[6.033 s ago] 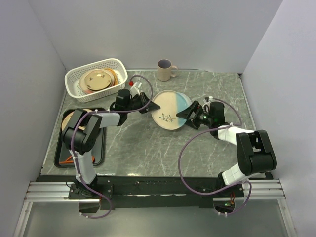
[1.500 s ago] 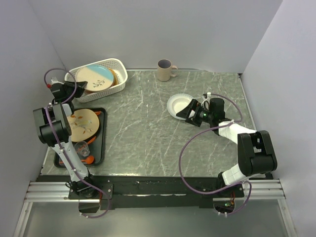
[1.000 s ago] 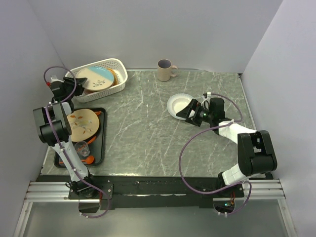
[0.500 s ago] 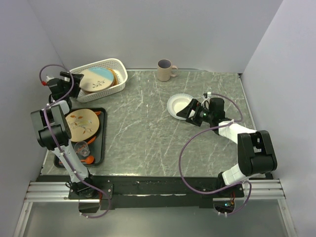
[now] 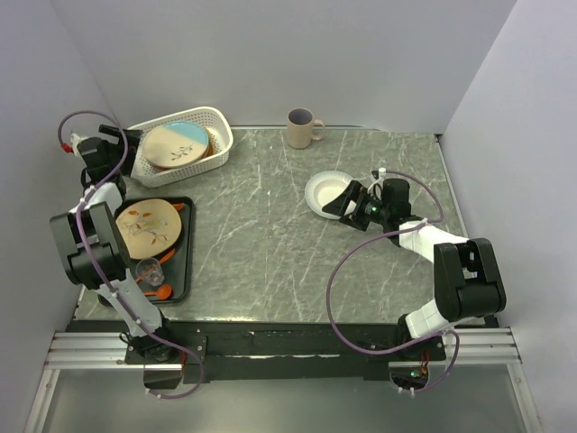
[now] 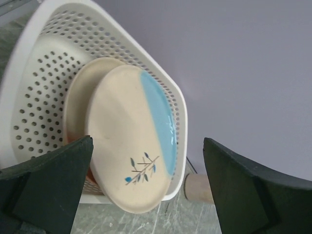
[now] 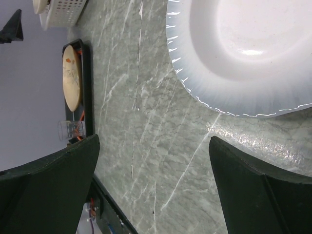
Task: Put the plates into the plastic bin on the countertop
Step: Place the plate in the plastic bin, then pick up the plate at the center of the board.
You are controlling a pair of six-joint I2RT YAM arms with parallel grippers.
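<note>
Top external view: my right fingers [image 5: 344, 202], wide open and empty, sit just at 4 o'clock of the white plate [image 5: 325, 191] lying flat on the worktop [image 5: 270, 239], far nearer it than my left fingers [image 5: 126, 144], equally open and empty, at 9 o'clock of the bin [image 5: 224, 126].

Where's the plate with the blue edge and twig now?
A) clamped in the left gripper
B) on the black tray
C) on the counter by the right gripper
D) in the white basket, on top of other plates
D: the blue-edged plate lies in the white basket on the other plates, with the left gripper open and clear of it.
</note>
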